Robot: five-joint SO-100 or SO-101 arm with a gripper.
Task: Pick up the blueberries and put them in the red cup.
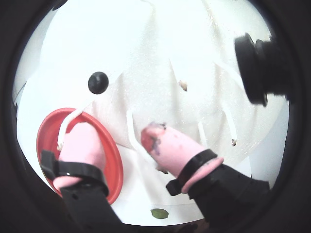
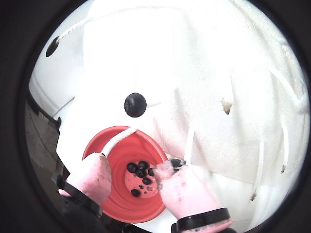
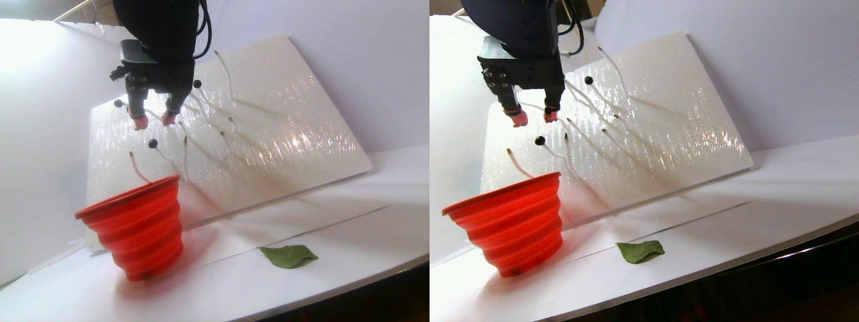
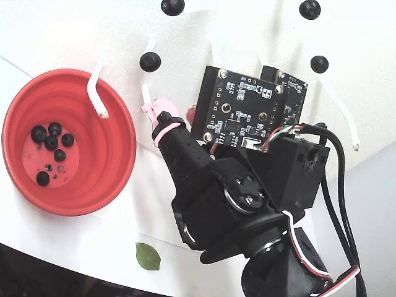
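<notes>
The red cup (image 4: pixel 121 162) stands on the white table in front of a tilted white board. Several blueberries (image 4: pixel 52 141) lie on its bottom, also seen in a wrist view (image 2: pixel 141 171). More blueberries sit on thin white stems on the board (image 4: pixel 150 61) (image 4: pixel 319 64), and one (image 1: pixel 98 82) lies ahead of the fingers. My gripper (image 3: pixel 154 121) hangs above the cup, close to the board, open, with nothing between its pink fingertips (image 2: pixel 99 162). A small dark thing (image 2: pixel 178 162) shows behind the right fingertip; I cannot tell what it is.
A green leaf (image 3: pixel 288 255) lies on the table to the right of the cup. Bare white stems (image 3: pixel 228 127) stick out from the board (image 3: pixel 282 121). A second camera's black housing (image 1: pixel 257 63) juts in at the upper right of a wrist view.
</notes>
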